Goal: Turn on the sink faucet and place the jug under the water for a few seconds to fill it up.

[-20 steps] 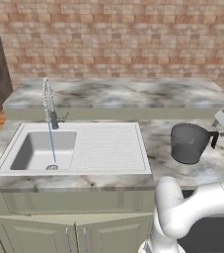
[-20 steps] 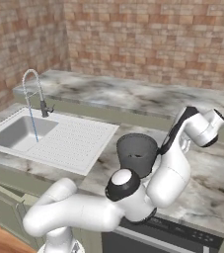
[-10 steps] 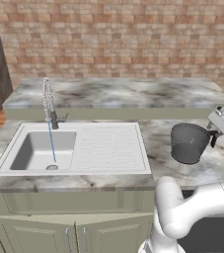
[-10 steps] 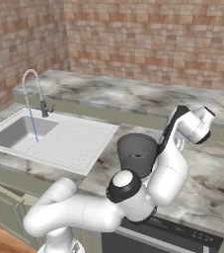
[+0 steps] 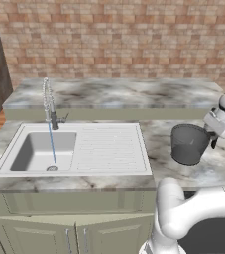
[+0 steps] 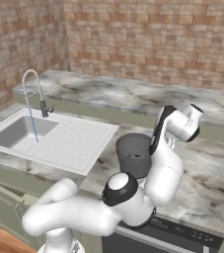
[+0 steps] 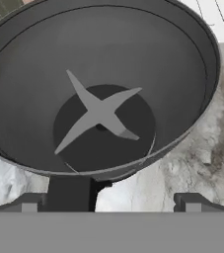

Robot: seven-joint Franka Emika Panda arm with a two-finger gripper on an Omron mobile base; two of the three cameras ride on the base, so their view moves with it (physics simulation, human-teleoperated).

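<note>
Just left of the gripper (image 5: 214,133) in the left base view, the jug (image 5: 187,144) stands on the counter (image 5: 158,134); the hand has drawn closer to it over the last second, while water (image 5: 51,143) already runs into the sink (image 5: 15,149) far to the left. In the right base view the hand sits just beside the jug's (image 6: 134,154) rim. In the hand view the jaws are spread wide, holding nothing, with the jug's (image 7: 98,89) mouth directly ahead, so grasping appears next.

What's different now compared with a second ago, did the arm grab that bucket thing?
Not yet. The hand has swung in a little toward the jug, and the gripper is open at its rim with nothing held. The jug stayed on the counter, and the water keeps running from the sink faucet into the sink.
</note>
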